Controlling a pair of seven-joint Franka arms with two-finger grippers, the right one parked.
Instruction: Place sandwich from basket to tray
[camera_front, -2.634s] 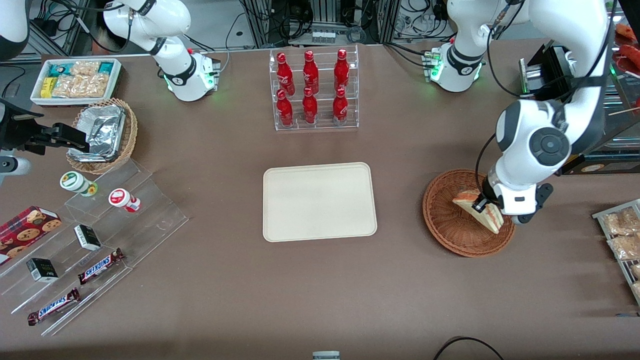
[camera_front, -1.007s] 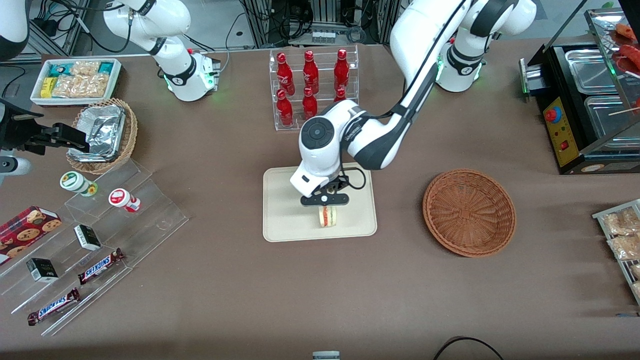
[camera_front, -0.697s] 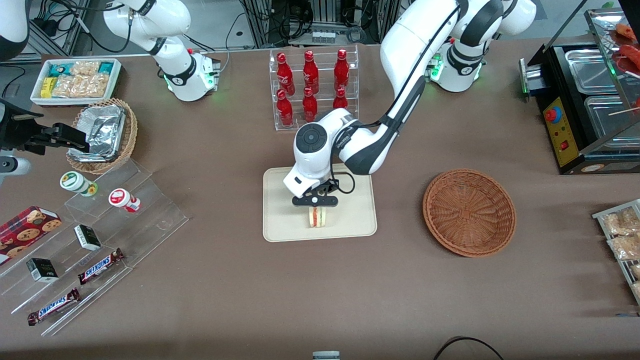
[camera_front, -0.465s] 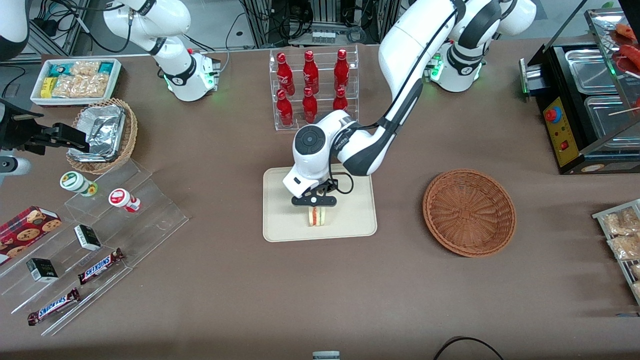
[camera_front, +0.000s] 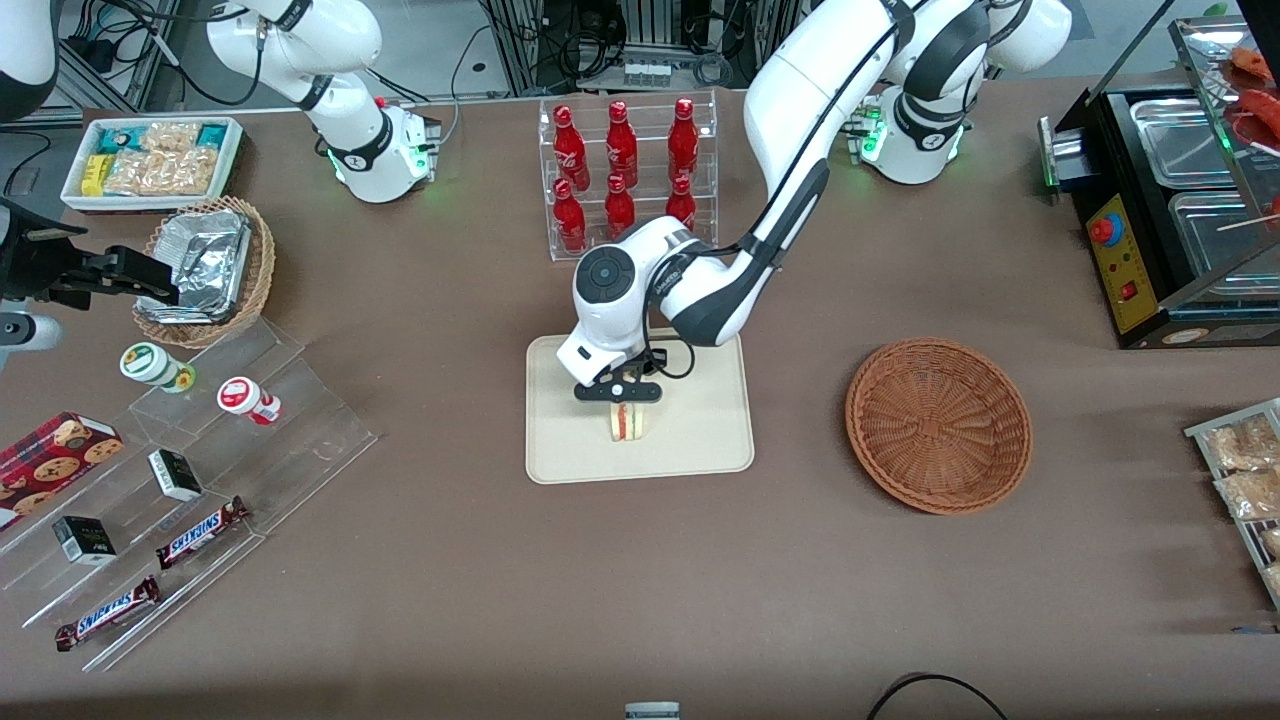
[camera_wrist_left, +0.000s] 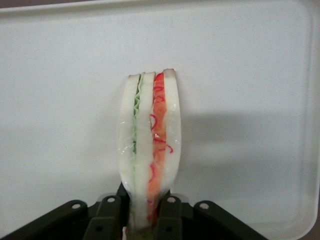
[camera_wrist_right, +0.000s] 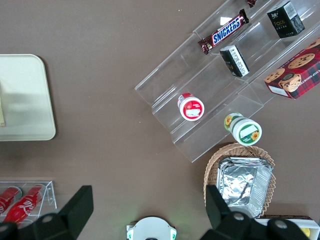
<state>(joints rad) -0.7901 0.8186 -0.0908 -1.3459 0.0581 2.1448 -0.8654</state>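
The sandwich (camera_front: 628, 423), a clear-wrapped wedge of white bread with a red and green filling stripe, stands on edge over the cream-beige tray (camera_front: 700, 440). My gripper (camera_front: 618, 393) is shut on it from above. In the left wrist view the black fingers (camera_wrist_left: 111, 216) pinch the sandwich (camera_wrist_left: 150, 150) at its near end, with the tray (camera_wrist_left: 250, 75) spread beneath it. I cannot tell whether the sandwich touches the tray. The reddish-brown wicker basket (camera_front: 938, 424) sits empty toward the working arm's end of the table.
A clear rack of red bottles (camera_front: 625, 180) stands farther from the front camera than the tray. Toward the parked arm's end are clear tiered shelves (camera_front: 200, 470) with snacks, a tan wicker basket of foil trays (camera_front: 205, 270) and a white bin of packets (camera_front: 150, 160).
My gripper carried the sandwich out of the basket and over to the tray. In the last second it has drifted a little toward the parked arm's end and slightly farther from the front camera.
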